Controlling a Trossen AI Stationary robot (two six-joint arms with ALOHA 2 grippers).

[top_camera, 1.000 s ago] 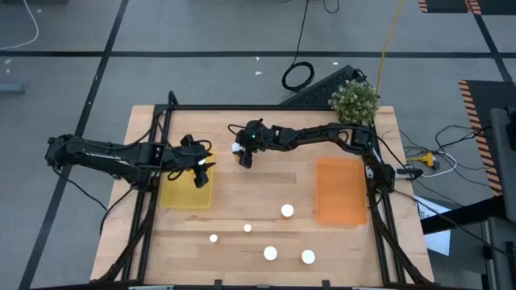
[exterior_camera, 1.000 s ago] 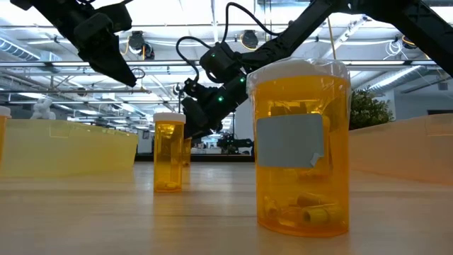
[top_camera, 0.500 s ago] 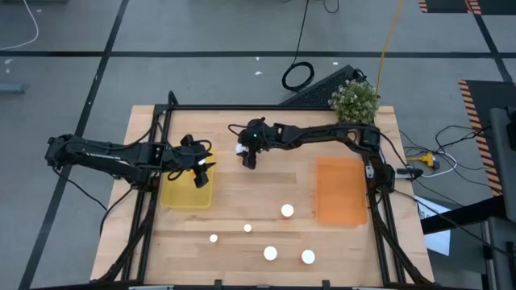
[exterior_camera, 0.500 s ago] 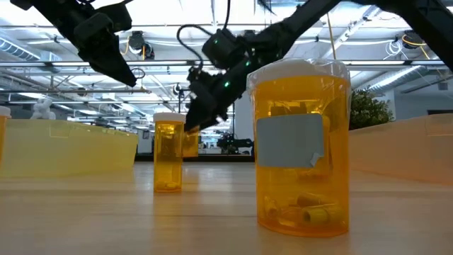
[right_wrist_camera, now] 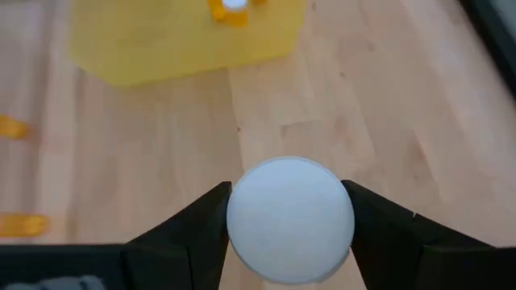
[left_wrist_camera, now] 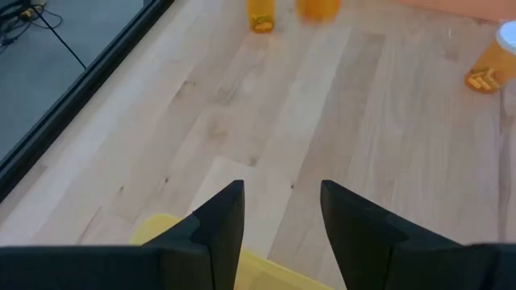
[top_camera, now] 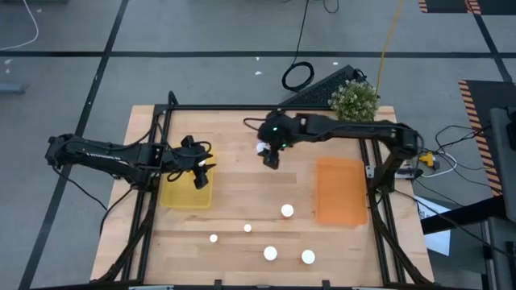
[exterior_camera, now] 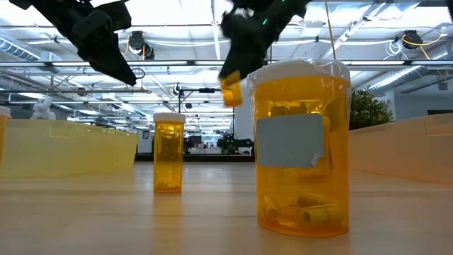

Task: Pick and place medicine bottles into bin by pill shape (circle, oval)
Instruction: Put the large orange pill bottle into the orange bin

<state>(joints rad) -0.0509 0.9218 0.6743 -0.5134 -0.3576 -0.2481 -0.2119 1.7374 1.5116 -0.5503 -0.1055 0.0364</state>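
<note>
Clamping a medicine bottle (right_wrist_camera: 290, 219) by its white cap, the right gripper (top_camera: 270, 154) hangs above the table between the yellow bin (top_camera: 187, 193) and orange bin (top_camera: 341, 192). Light, rigid and smooth, it probably suits a grip just under the cap. The left gripper (left_wrist_camera: 280, 213) waits parted over the yellow bin.

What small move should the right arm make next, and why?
Probably carry on toward the orange bin. The right gripper holds a white-capped bottle lifted off the wood, between the two bins, while the left gripper hangs open over the yellow bin.
</note>
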